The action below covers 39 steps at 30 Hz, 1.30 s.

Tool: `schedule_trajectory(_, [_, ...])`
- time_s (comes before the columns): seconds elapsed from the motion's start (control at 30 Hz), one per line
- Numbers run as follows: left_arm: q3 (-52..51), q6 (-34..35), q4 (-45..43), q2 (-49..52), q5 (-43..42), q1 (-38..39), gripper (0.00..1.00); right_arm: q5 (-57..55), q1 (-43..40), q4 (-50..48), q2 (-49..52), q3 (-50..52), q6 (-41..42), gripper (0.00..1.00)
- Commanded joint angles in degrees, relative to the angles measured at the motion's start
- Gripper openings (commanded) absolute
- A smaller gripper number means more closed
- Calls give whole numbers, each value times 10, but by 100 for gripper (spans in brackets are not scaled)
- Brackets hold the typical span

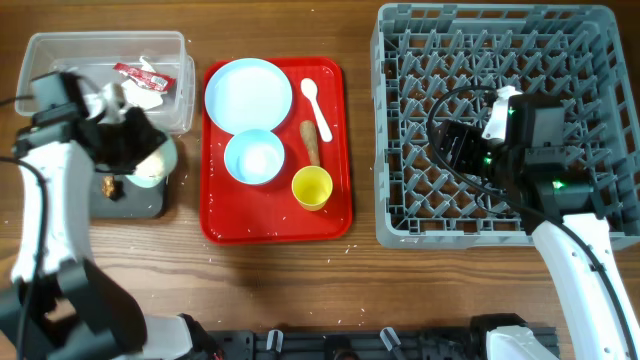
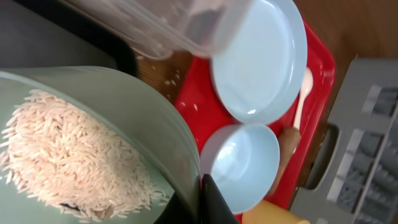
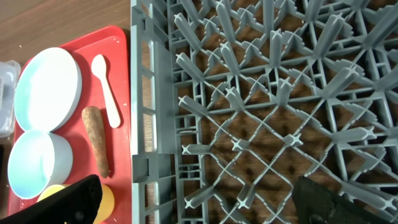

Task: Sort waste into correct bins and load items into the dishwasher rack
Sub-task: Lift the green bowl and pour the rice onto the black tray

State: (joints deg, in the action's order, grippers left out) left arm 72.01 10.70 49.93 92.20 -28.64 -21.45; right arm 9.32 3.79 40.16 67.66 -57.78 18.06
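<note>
Pale green small bowl (image 2: 134, 112) carrying white rice-like crumbs (image 2: 74, 155), hanging over shallow black rectangular tray (image 1: 140, 203); left gripper (image 1: 128, 140) jaws clamping its rim. Right gripper (image 1: 462, 148) hovering, jaws apart, above grey pegged plastic rack (image 1: 400, 40).

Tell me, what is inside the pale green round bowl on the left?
The pale green round bowl holds a heap of loose white rice grains, spread over most of its inside. The rice covers the bowl's floor, so anything lying underneath it cannot be seen.

Red serving tray (image 1: 240, 215) lying flat, brown wooden table (image 1: 300, 290) beneath it, grain running sideways
</note>
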Motion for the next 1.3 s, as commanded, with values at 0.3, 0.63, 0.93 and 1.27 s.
schedule_trajectory(0.3, [8, -84, -11, 198, -529, -216, 4, -10, -1, 0, 4, -7, -16, 99])
schedule_trajectory(0.63, [8, 3, -9, 201, -617, -249, 4, -10, -1, 2, 4, -7, -15, 100])
schedule_trajectory(0.93, [8, 79, -9, 201, -617, -278, 4, -10, -1, 2, 4, -7, -14, 99])
schedule_trajectory(1.27, [8, 90, 14, 198, -617, -277, 4, -4, -1, 2, 4, -7, -15, 100])
